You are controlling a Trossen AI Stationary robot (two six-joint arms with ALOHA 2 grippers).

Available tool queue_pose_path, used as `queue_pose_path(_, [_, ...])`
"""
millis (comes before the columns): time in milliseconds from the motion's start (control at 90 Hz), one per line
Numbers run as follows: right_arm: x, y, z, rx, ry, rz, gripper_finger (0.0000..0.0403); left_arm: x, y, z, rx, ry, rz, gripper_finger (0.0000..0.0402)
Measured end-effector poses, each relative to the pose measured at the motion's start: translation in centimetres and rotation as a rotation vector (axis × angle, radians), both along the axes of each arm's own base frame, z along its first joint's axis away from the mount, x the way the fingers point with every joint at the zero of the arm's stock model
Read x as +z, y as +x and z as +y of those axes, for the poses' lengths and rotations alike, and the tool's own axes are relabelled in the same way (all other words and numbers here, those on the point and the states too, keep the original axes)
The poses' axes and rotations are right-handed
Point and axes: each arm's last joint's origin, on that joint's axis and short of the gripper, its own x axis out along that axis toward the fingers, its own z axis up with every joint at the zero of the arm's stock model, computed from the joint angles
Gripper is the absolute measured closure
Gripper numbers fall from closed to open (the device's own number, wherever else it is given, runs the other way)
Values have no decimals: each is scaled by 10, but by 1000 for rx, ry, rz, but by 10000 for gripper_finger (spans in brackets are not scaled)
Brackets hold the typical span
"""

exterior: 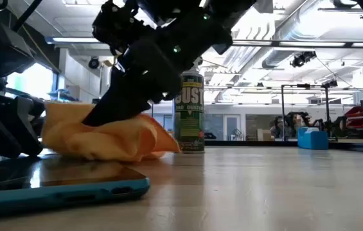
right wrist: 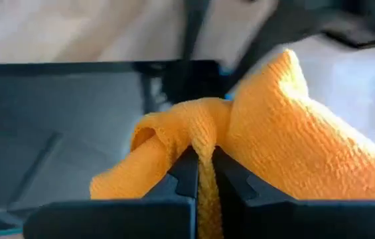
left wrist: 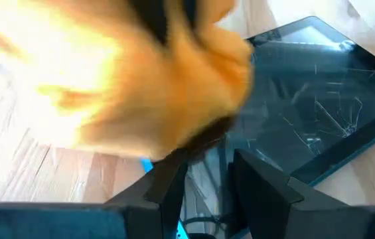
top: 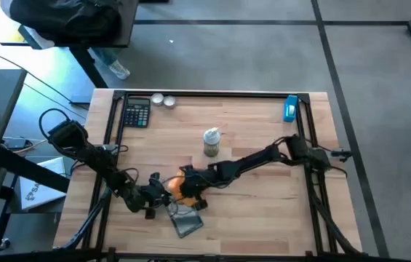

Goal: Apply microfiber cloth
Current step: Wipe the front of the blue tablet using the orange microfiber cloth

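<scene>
Two pincers meet over the dark glossy device (top: 185, 219), which lies flat on the wooden bench (top: 249, 138) in a blue case with cracks across its glass. We see the microfiber cloth (top: 178, 185) bunched at the device's far edge, its lower folds resting on the bench just beside the screen. The right pincer (right wrist: 204, 174) has its fingers pressed together on a fold of the cloth, the orange fabric squeezed between them and spilling out on both sides. The left pincer (left wrist: 208, 174) sits just beside the cloth, at the device's far-left corner, its fingers (left wrist: 170, 182) spread with a gap between them; we think they hold nothing, though the cloth blurs across that view. Behind the cloth, farther from the device, stands a green spray can (exterior: 189, 114). Well beyond it, near the bench's far edge, lie a calculator (top: 137, 113) and a blue object (top: 290, 108).
</scene>
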Motion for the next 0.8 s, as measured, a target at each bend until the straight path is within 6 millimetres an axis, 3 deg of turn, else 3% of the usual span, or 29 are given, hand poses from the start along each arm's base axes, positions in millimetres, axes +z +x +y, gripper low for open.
queue_pose_path(411, [-4,-28,79,268,228,110,403,0,0,0,-7,9,-1,287])
queue_pose_path(633, [-3,-17,57,116,94,34,403,1,0,0,-15,12,-8,287])
queue_pose_path(800, [-5,-4,16,-13,-49,-4,403,1,1,-1,-17,10,-9,287])
